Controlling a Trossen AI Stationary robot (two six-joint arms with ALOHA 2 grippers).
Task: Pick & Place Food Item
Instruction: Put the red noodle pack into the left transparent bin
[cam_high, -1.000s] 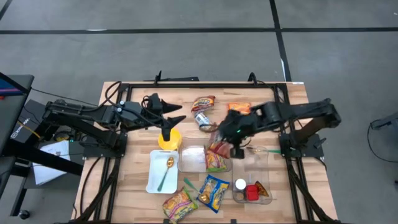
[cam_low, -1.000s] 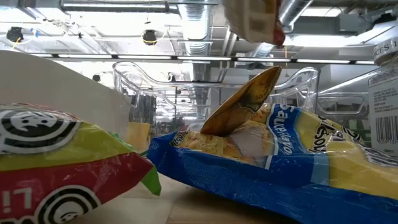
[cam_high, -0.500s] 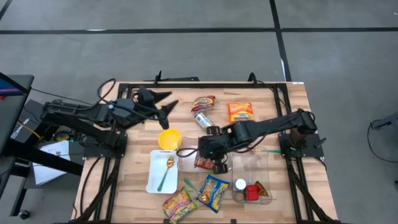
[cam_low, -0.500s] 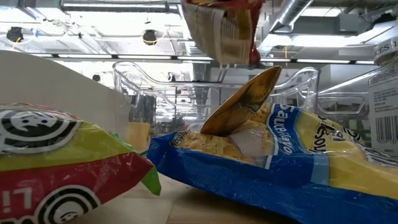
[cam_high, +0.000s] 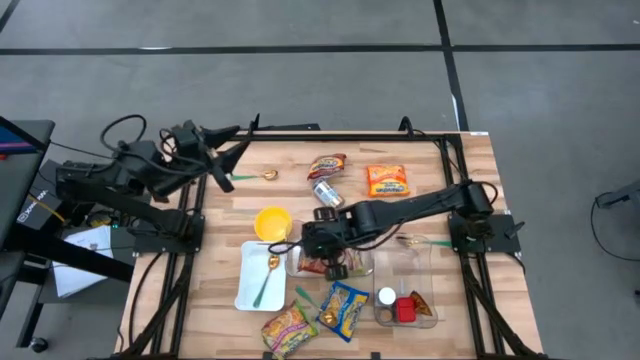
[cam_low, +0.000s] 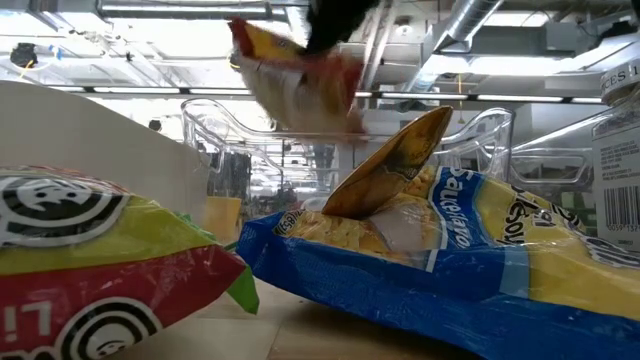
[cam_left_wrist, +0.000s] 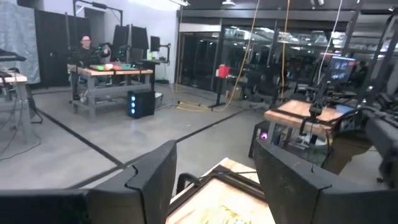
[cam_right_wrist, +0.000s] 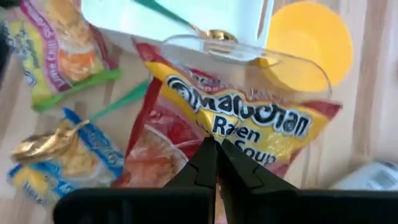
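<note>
Lowering matters now: the right tool (cam_high: 322, 243), pinching the ramen packet (cam_right_wrist: 239, 127), hangs over the clear tub (cam_high: 308, 262); I'd seat it squarely inside before releasing. Left tool (cam_high: 225, 155) waits, spread, at the surface's (cam_high: 440, 170) far corner.

The near middle of the wooden counter (cam_high: 470, 330) is crowded: a white rectangular tray (cam_high: 258, 276), a yellow round bowl (cam_high: 273, 222) and two clear plastic containers (cam_high: 405, 280) are packed close together, with crinkly snack packets (cam_high: 343, 308) lying at the front edge. The way over the containers is blocked by the dark right arm (cam_high: 410, 207). Bare wood is left at the right edge and far left corner.
</note>
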